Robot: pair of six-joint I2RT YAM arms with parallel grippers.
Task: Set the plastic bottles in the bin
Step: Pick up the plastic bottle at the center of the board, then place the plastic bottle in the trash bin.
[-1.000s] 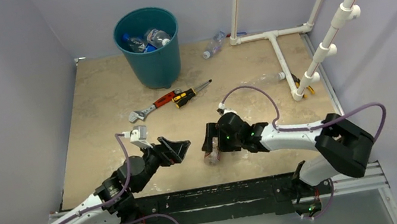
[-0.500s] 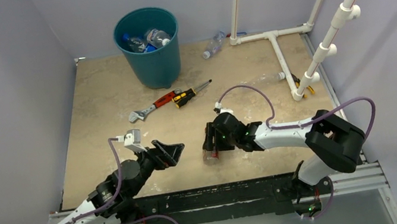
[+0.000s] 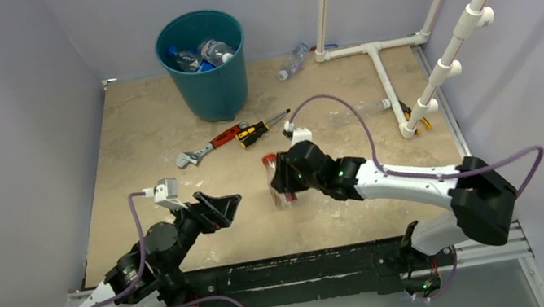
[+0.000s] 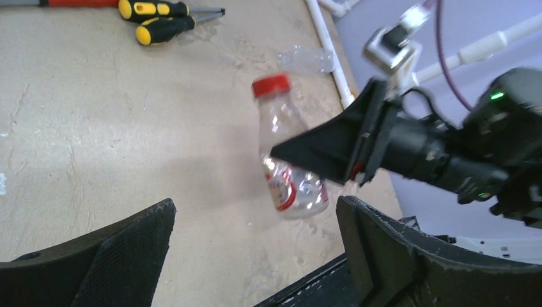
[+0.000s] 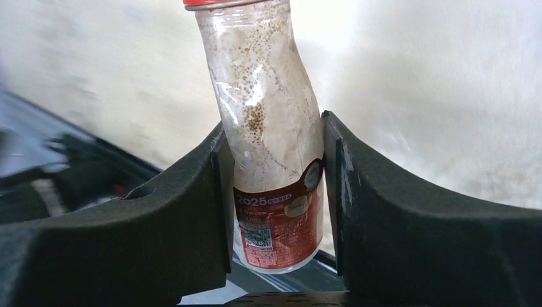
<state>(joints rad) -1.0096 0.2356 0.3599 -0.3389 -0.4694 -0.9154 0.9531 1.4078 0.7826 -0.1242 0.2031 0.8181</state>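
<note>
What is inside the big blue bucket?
Clear plastic bottles with blue labels and caps lie jumbled inside the bin. Only the top ones show. Anything lower down is hidden by them and by the bin's wall, so I cannot count them.

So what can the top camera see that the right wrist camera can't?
Only the top camera shows the round teal-blue plastic bin, the red-handled wrench, the yellow-black-handled screwdriver and the open left tool. Only the right wrist camera shows a red label reading 2025 and brown specks. Both show the red-capped clear plastic bottle clamped in the right tool.
</note>
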